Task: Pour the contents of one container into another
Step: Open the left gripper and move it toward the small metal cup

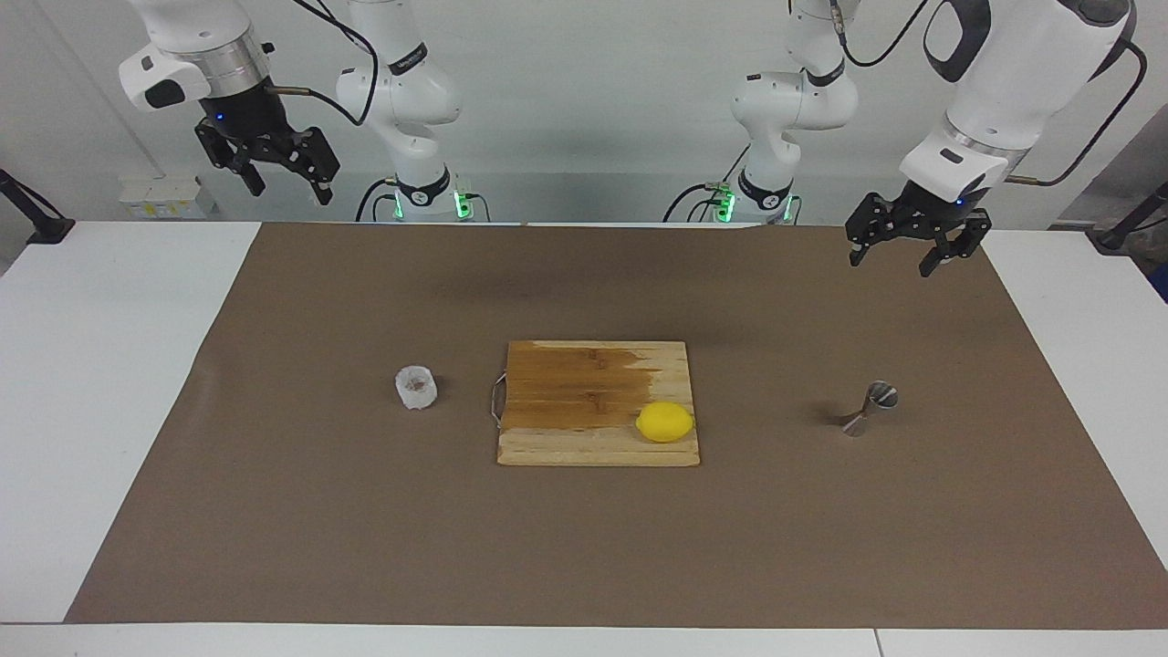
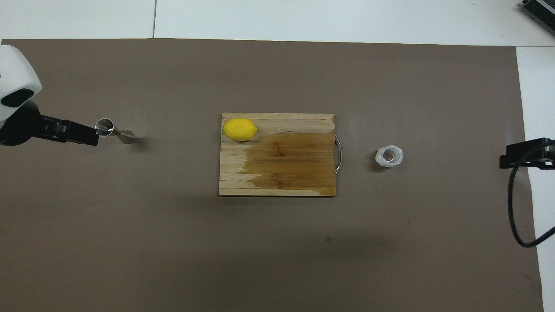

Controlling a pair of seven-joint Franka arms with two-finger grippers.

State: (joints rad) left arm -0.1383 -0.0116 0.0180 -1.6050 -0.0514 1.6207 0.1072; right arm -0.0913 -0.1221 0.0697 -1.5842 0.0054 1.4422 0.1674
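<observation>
Two pincers, mine, both raised with fingers spread and nothing held: left pincer (image 1: pixel 910 245) toward the jigger's end of the counter (image 1: pixel 128 383), right pincer (image 1: pixel 274 164) toward the cup's end. Landmark: cutting board (image 1: pixel 584 383), mid-counter, lemon (image 1: pixel 664 422) on it. Cup (image 1: pixel 416 388): upright beside the board's handle, toward my right arm. Jigger (image 1: pixel 868 408): upright, well apart from the board, toward my left arm. Step, as I judge it: pouring not yet begun. Next: lower my right pincer around the cup, gently; its crinkled sides look soft.
</observation>
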